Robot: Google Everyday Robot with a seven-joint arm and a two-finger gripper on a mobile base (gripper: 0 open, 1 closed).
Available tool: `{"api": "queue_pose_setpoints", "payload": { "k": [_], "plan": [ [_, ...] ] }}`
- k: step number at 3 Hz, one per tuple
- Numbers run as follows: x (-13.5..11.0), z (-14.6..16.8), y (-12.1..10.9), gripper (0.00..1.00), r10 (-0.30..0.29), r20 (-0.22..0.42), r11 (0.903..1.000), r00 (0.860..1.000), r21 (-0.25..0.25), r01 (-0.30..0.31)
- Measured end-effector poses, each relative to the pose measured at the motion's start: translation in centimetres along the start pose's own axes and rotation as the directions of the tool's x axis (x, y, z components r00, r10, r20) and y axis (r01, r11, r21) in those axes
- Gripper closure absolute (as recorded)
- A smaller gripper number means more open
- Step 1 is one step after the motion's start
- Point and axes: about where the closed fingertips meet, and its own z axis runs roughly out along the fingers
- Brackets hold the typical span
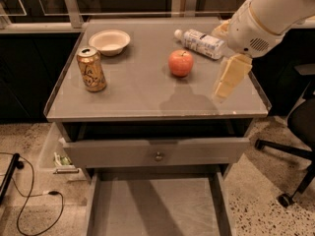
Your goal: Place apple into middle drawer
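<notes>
Claw (230, 80) position: over right side of table (123, 95), near apple (180, 63), not touching; nothing held, fully open. Step: approach for grasp. Next: centre over apple, descend, grip, carry to open middle drawer (147, 205).

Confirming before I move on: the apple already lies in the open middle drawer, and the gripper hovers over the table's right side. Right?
No: the camera view shows the apple on the tabletop. The middle drawer is open, and the gripper hovers over the table's right side.
</notes>
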Motion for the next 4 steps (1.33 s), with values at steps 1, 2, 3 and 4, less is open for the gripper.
{"api": "queue_pose_setpoints", "payload": {
  "k": [1,2,3,4],
  "plan": [
    [-0.2,0.5,-0.4,0.00,-0.005,0.000,1.0000,1.000,-0.002,0.005],
    [-0.3,1.6,-1.2,0.00,-0.002,0.036,0.9996,0.999,0.027,0.001],
    [-0.3,4.0,-3.9,0.00,0.036,0.120,0.9973,0.992,0.059,-0.043],
    [-0.6,6.6,-6.6,0.00,0.120,0.237,0.9907,0.964,0.033,-0.132]
  ]
}}
